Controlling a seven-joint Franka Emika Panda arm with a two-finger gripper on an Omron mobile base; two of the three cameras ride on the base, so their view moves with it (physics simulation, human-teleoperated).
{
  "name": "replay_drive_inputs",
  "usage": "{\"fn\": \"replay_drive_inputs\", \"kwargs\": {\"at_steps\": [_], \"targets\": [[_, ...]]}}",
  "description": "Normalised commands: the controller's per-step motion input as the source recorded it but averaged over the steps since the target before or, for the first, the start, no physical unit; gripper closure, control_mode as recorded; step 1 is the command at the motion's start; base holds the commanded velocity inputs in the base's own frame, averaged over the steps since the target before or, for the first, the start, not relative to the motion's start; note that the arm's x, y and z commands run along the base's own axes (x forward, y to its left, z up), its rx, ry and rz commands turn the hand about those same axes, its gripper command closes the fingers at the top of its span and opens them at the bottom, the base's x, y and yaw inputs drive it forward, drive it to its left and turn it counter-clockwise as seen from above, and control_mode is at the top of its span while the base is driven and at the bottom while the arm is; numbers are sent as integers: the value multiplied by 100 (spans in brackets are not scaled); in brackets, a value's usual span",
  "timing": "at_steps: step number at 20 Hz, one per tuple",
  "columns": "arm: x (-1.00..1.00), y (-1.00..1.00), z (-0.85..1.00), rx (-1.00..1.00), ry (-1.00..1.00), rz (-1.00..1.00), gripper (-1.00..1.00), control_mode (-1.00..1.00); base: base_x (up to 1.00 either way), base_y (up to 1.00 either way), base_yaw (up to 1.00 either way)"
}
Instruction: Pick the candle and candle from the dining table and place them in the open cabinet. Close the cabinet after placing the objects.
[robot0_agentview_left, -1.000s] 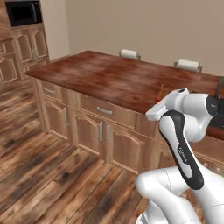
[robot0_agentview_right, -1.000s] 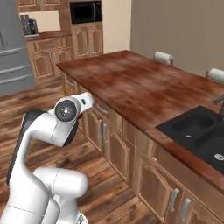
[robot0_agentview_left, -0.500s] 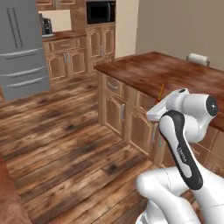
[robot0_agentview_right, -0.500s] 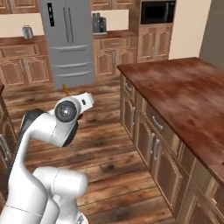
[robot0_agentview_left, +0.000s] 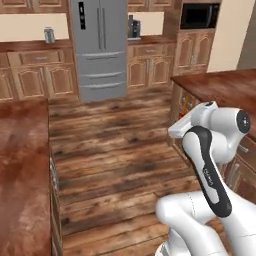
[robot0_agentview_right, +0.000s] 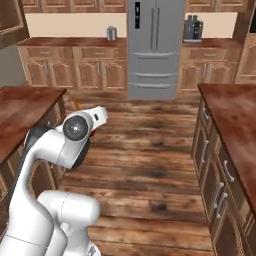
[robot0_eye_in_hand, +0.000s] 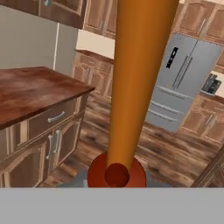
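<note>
The whole scene has been swung round in both base views: a second ago the broad reddish-brown counter filled the forward look, and now a grey steel refrigerator (robot0_agentview_left: 97, 47) is faced instead, across a plank floor (robot0_agentview_left: 115, 150). That is read as the base having been turned and driven, not as any shift of the furniture. The counter has been carried off to the sides, one slab (robot0_agentview_right: 235, 125) to the right of the refrigerator, another (robot0_agentview_left: 22, 175) to its left.

For the task, this is judged to be the carry leg: the first candle has been lifted and is being taken toward the cabinet.

In the hand view, the orange taper candle (robot0_eye_in_hand: 138, 83) is seen close up, rising from its dark red holder (robot0_eye_in_hand: 116, 171) at the bottom edge. The gripper (robot0_eye_in_hand: 116, 181) is taken to be clamped tight on the holder; the fingertips themselves cannot be made out. The candle is held upright along the line of the hand, with the refrigerator behind it and to its right.

As for containers, a brown wall cabinet (robot0_eye_in_hand: 65, 8) is glimpsed at the top of the hand view, left of the refrigerator; whether its door stands open, and what is on its shelf, cannot be told. The second candle is judged yet to be fetched.
</note>
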Motion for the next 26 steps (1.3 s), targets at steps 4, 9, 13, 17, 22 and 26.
{"fn": "replay_drive_inputs", "kwargs": {"at_steps": [4,9,13,17,22,26], "targets": [[0,0,0,0,0,0,100,100,44,-64,69],[0,0,0,0,0,0,100,100,26,-46,71],[0,0,0,0,0,0,100,100,0,0,78],[0,0,0,0,0,0,100,100,0,2,76],[0,0,0,0,0,0,100,100,0,12,71],[0,0,0,0,0,0,100,100,0,28,69]]}}
